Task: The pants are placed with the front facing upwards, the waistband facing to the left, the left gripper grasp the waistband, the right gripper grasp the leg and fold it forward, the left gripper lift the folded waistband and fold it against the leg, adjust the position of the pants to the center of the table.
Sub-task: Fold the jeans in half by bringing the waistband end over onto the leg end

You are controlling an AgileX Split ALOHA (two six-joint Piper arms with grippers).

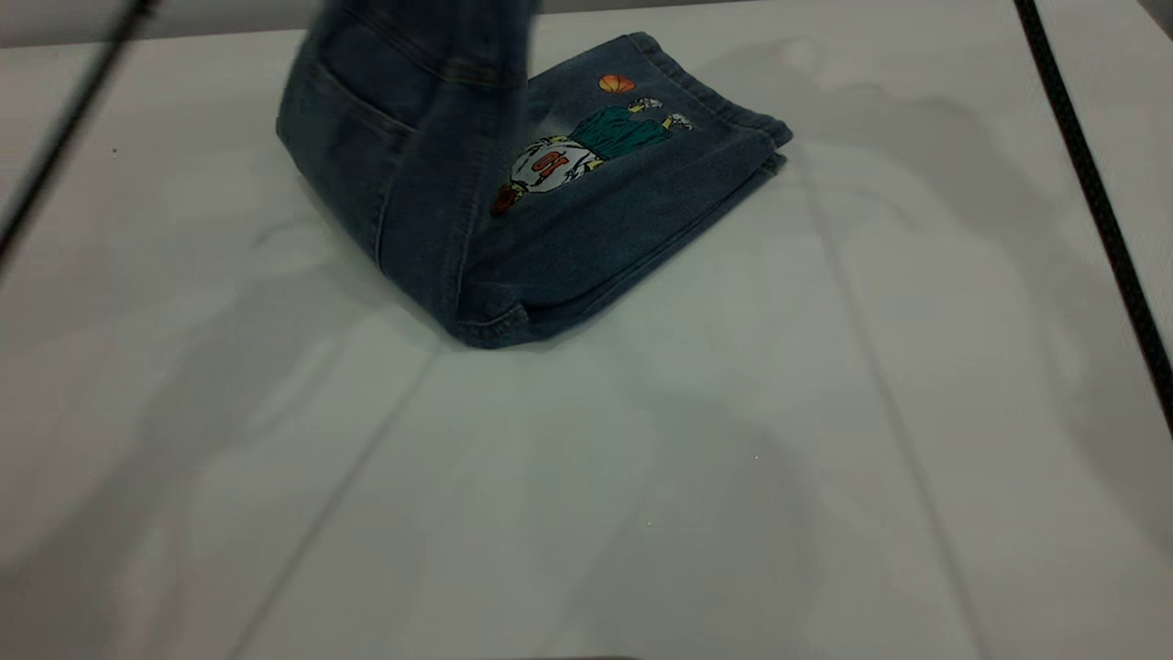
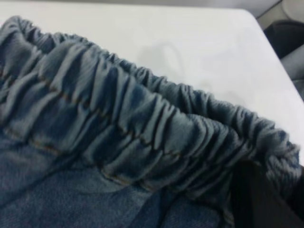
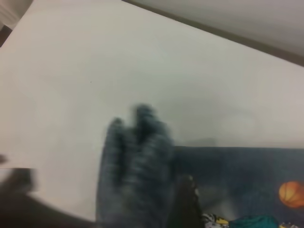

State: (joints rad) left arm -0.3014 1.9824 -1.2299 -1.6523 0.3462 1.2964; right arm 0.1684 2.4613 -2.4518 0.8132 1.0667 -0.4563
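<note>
Up at 12 o'clock on the plain white worktop (image 1: pixel 825 412), the small blue denim pants (image 1: pixel 586 211) lie folded, their gathered elastic waistband (image 2: pixel 142 123) lifted, clamped by the black left gripper (image 2: pixel 259 199).

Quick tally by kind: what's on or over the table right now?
Pants: 1, waistband end lifted
Black cables: 2
Grippers seen: 2, the left and right grippers at the waistband
Table: 1
Total: 6
</note>
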